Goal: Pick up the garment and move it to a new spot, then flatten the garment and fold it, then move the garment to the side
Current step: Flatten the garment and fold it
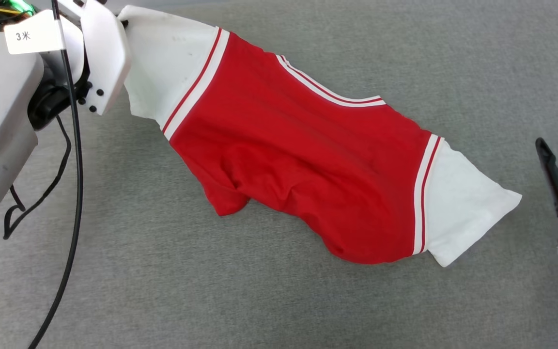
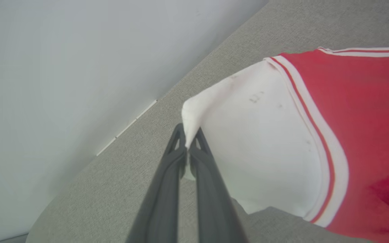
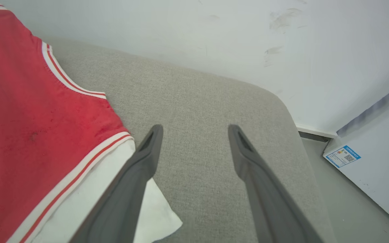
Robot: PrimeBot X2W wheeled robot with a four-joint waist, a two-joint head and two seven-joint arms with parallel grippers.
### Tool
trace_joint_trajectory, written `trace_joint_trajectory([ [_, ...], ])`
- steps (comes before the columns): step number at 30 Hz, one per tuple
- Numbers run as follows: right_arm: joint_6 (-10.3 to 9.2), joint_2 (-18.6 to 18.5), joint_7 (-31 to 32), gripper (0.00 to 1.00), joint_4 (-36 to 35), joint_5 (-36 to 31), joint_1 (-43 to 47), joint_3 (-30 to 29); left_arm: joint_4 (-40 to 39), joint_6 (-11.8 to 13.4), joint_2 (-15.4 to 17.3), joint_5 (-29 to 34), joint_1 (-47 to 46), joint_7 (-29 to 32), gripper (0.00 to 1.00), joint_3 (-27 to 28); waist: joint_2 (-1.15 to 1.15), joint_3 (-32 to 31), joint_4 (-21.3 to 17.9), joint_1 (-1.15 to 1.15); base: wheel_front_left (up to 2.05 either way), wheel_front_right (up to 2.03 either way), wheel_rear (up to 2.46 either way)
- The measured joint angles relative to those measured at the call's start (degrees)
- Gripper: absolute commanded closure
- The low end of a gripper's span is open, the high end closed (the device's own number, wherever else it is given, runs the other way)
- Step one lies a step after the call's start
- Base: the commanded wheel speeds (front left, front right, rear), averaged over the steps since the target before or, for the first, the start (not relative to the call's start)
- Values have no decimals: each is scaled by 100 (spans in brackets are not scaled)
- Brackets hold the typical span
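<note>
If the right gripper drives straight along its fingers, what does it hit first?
Most likely the bare grey cushion framed between the right gripper's open fingers, with the wall past its far edge. The garment lies beside that line, so it looks missed. Depth is unclear.

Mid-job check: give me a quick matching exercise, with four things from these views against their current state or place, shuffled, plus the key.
Things:
1. left end effector
2. right end effector
3. garment
4. sticker

States or places:
A. stuck on a white panel
B. red-bodied, rumpled on the grey surface
C. open, holding nothing
D. shut on the corner of a white sleeve

Pairs: 1-D, 2-C, 3-B, 4-A
</note>
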Motion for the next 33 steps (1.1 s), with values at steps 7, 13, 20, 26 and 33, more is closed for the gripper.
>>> trace_joint_trajectory([
  [7, 0, -1117, 1619, 0, -48, 968, -469, 679, -124, 40, -48, 119, -16, -201, 100, -26, 0, -16, 207, 0, 0, 0, 0],
  [13, 0, -1859, 3086, 0, 18, 1797, -770, 1537, -182, 68, -154, 185, -63, -312, 100, -56, 0, 71, 347, 0, 0, 0, 0],
  [20, 0, -2031, 3674, 0, 515, 2061, -1296, 2296, -215, 85, -212, 244, -170, -411, 100, -75, 0, 226, 443, 0, 0, 0, 0],
  [26, 0, -1855, 3679, 0, 1228, 1996, -1860, 3070, -259, 85, -200, 263, -270, -446, 100, -85, 0, 392, 484, 0, 0, 0, 0],
  [33, -3, -1742, 3557, 0, 1987, 2160, -2418, 3900, -267, 83, -208, 261, -317, -480, 100, -99, 0, 515, 511, -2, 0, 0, 0],
])
